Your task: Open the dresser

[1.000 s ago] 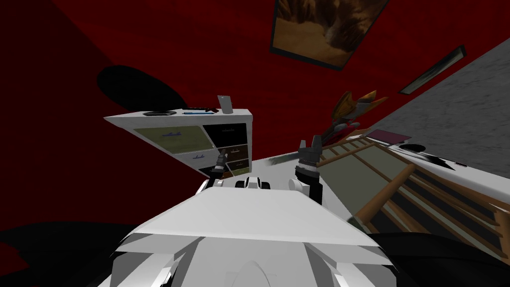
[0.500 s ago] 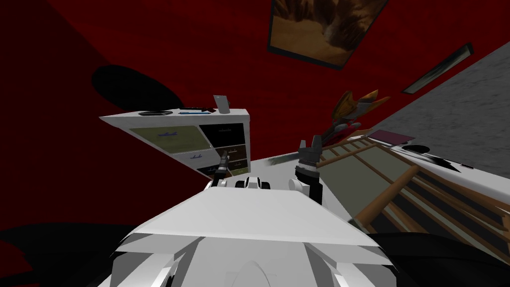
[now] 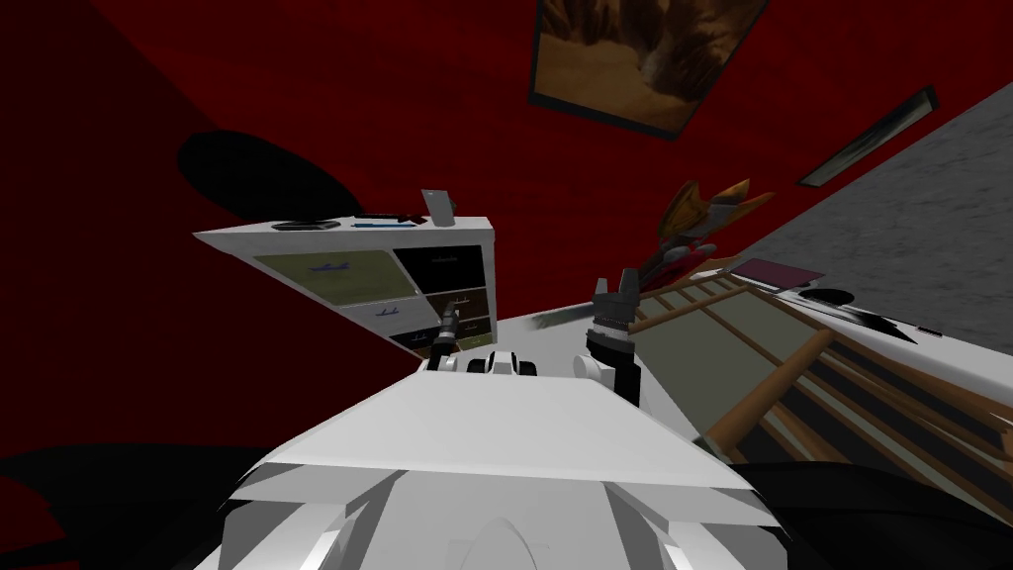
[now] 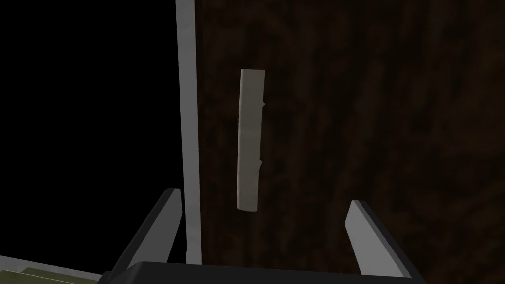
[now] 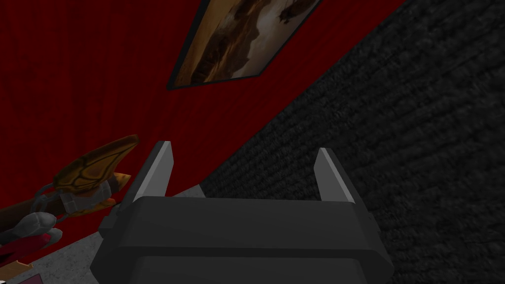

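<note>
The white dresser point(image 3: 297, 240) stands ahead on my left, with olive, white, black and dark brown drawer fronts. My left gripper point(image 3: 451, 315) reaches toward its dark brown drawer point(image 3: 472, 301). In the left wrist view that drawer front point(image 4: 345, 128) is close, with a pale bar handle point(image 4: 249, 140) between my open fingers point(image 4: 165, 222) and a little beyond their tips. A grey frame strip point(image 4: 189, 123) runs beside the handle, with a black front past it. My right gripper point(image 3: 614, 290) is raised to the right of the dresser, open and holding nothing.
Small items lie on the dresser top point(image 3: 376, 220). A wooden-railed piece of furniture point(image 3: 791, 376) with a white top fills the right side. A colourful ornament point(image 3: 697, 223) stands behind it against the red wall. A framed picture point(image 3: 633, 59) hangs above.
My left arm has reached forward and to the right, from the white drawers' edge to the dark brown drawer front. The head view shifted slightly. The right arm has held still.
</note>
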